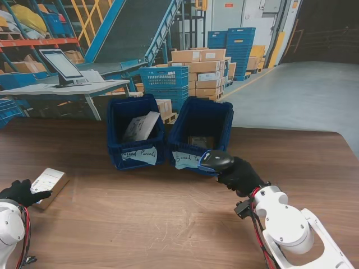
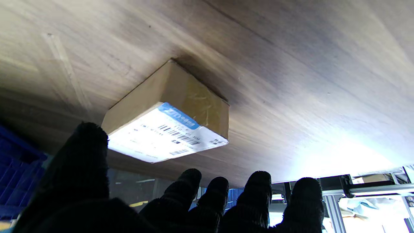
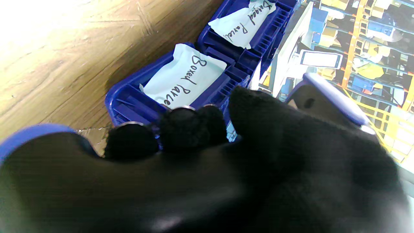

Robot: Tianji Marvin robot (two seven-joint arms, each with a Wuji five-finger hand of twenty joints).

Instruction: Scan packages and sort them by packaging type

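Observation:
A small cardboard box (image 1: 48,184) with a white shipping label lies on the wooden table (image 1: 168,224) at the near left. My left hand (image 1: 20,193), in a black glove, rests at the box's near edge with its fingers apart. In the left wrist view the box (image 2: 171,110) lies just beyond the spread fingertips (image 2: 190,181). My right hand (image 1: 240,175) is shut on a black handheld scanner (image 1: 216,161), held before the right blue bin (image 1: 201,131) labelled "Boxed Parcels" (image 3: 184,77). The left blue bin (image 1: 134,131) is labelled "Bagged Parcels" (image 3: 245,19) and holds a white bag (image 1: 141,126).
Something brown lies inside the right bin (image 1: 201,141). Behind the wooden table stands a grey desk with a monitor (image 1: 60,66). Stacked cardboard boxes (image 1: 203,73) and blue crates (image 1: 165,83) stand farther back. The wooden table's right edge (image 1: 345,143) is near the open warehouse floor.

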